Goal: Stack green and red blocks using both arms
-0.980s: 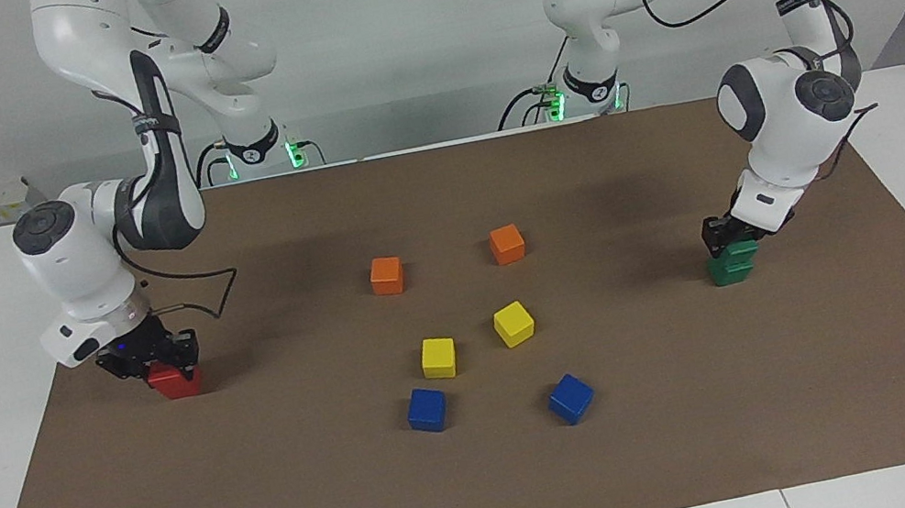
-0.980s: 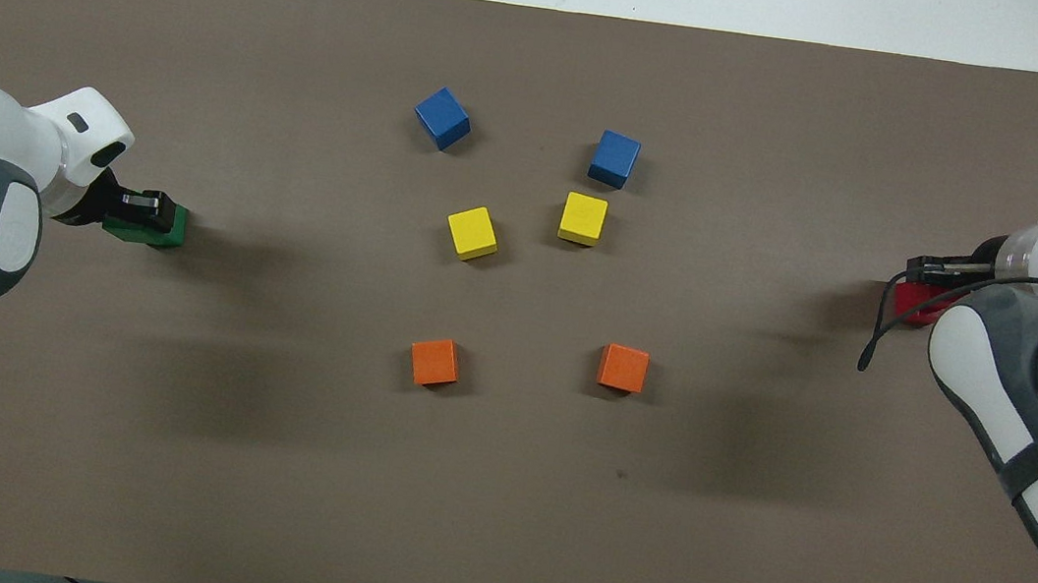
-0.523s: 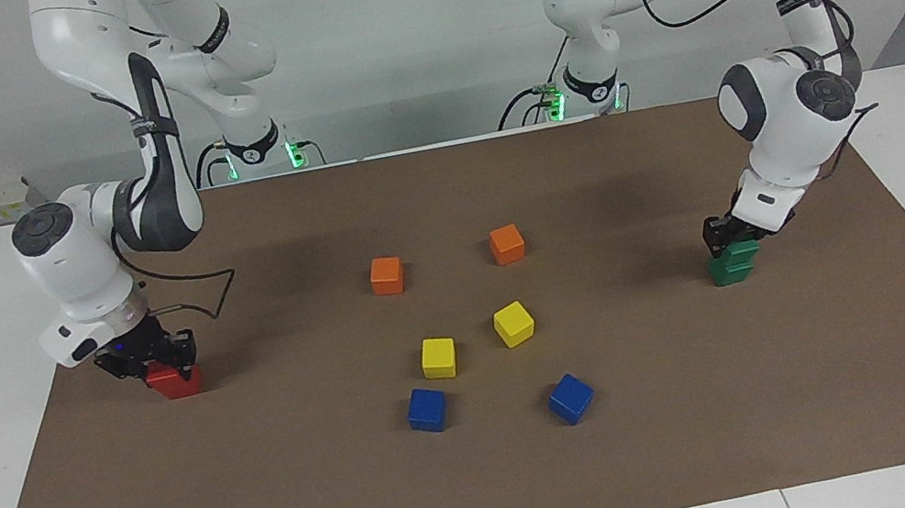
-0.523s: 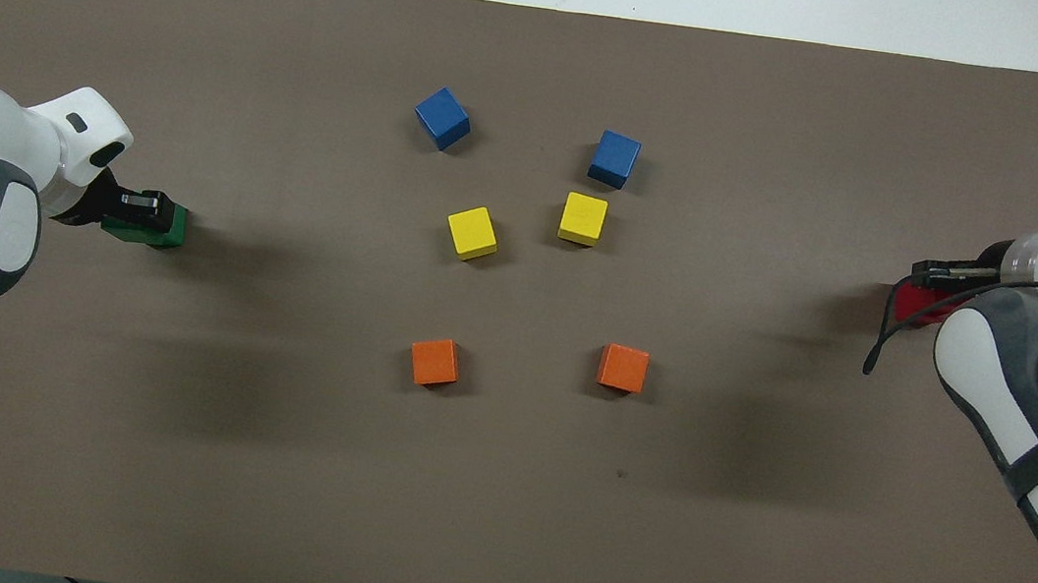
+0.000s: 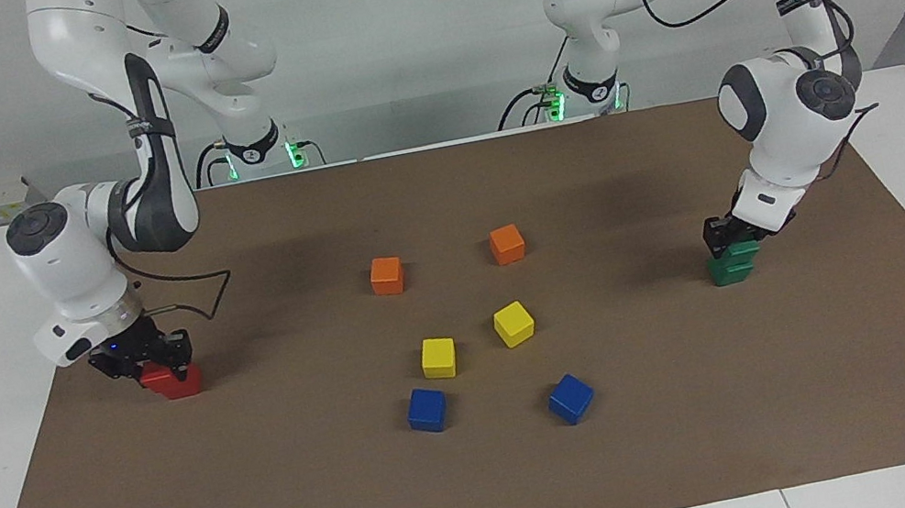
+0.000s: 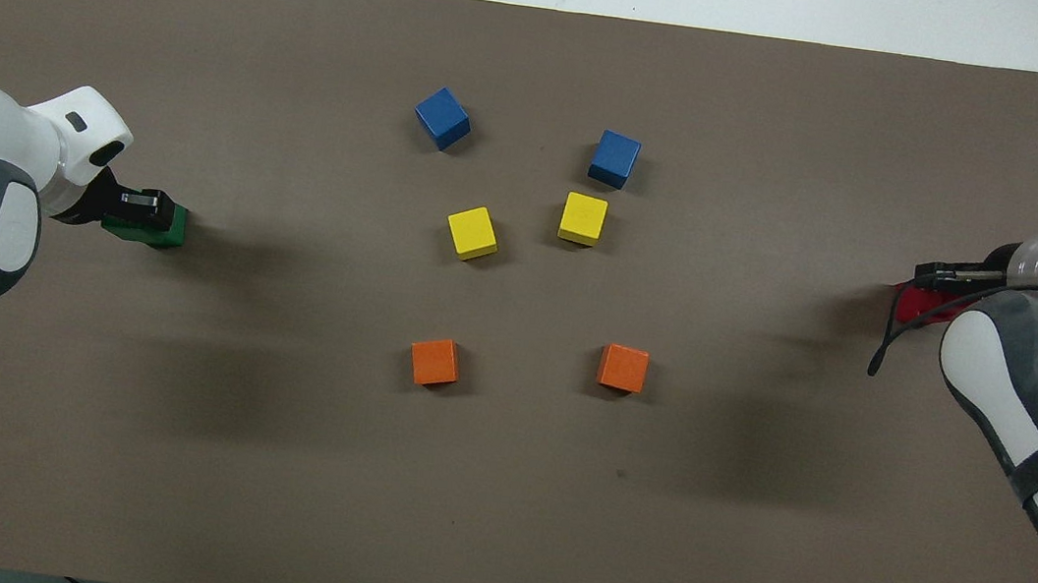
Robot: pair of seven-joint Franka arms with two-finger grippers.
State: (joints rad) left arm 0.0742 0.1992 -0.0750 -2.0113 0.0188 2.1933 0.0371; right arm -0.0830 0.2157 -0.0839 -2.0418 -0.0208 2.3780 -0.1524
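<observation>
Two dark green blocks stand as a stack toward the left arm's end of the mat: an upper green block (image 5: 742, 248) on a lower one (image 5: 730, 273), a little offset. My left gripper (image 5: 732, 238) is shut on the upper green block. From overhead the stack (image 6: 160, 230) shows under that gripper (image 6: 136, 206). Toward the right arm's end, my right gripper (image 5: 147, 362) is letting go of a red block (image 5: 154, 375), which is set off to the side over a second red block (image 5: 185, 384). The red blocks (image 6: 916, 303) are partly hidden overhead by the right gripper (image 6: 944, 280).
In the middle of the brown mat (image 5: 494, 489) lie two orange cubes (image 5: 386, 275) (image 5: 507, 244), two yellow cubes (image 5: 438, 357) (image 5: 513, 323) and two blue cubes (image 5: 427, 409) (image 5: 570, 398). White table borders the mat.
My right gripper has shifted slightly toward its own end of the table, the upper red block with it. The left gripper and green stack have barely moved.
</observation>
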